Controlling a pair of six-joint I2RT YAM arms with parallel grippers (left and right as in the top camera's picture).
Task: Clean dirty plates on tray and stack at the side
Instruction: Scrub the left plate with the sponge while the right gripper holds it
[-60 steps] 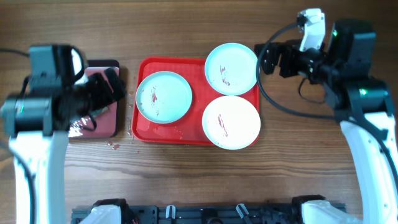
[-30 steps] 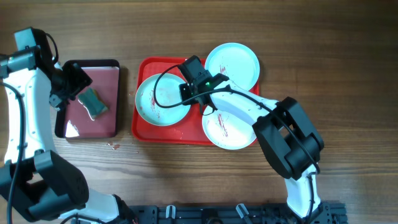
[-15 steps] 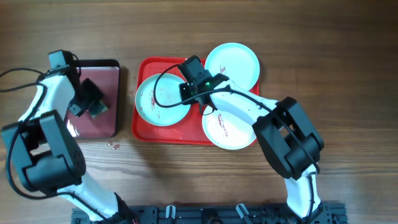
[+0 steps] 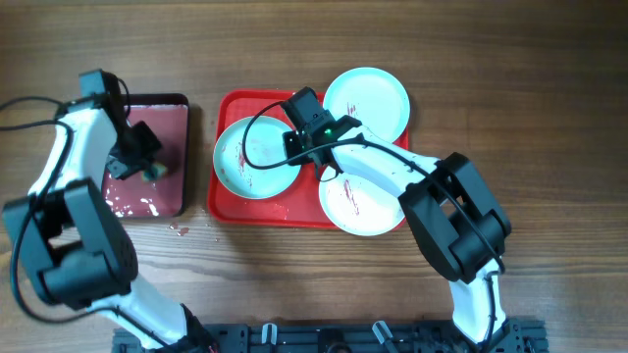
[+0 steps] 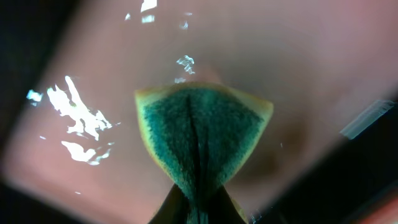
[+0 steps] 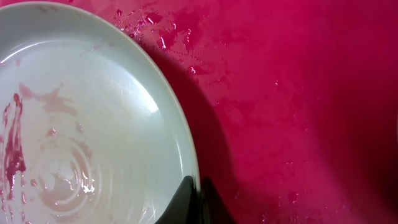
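Three pale plates with reddish smears lie on the red tray (image 4: 222, 201): one at the left (image 4: 247, 162), one at the back right (image 4: 368, 98) and one at the front right (image 4: 365, 201), both overhanging the rim. My right gripper (image 4: 298, 154) is shut on the left plate's right rim; in the right wrist view its tips (image 6: 199, 202) pinch the plate's edge (image 6: 87, 124) over the wet tray floor (image 6: 298, 93). My left gripper (image 4: 147, 169) is shut on a green and yellow sponge (image 5: 202, 134), squeezing it into a fold.
A smaller black-rimmed tray (image 4: 162, 123) with a wet maroon floor lies left of the red tray and holds the sponge. A few drops (image 4: 180, 231) sit on the wooden table in front of it. The right arm (image 4: 392, 172) crosses over the red tray.
My left gripper came down on the sponge in the small tray and shut on it. The right gripper and the plates have not moved over the last second.
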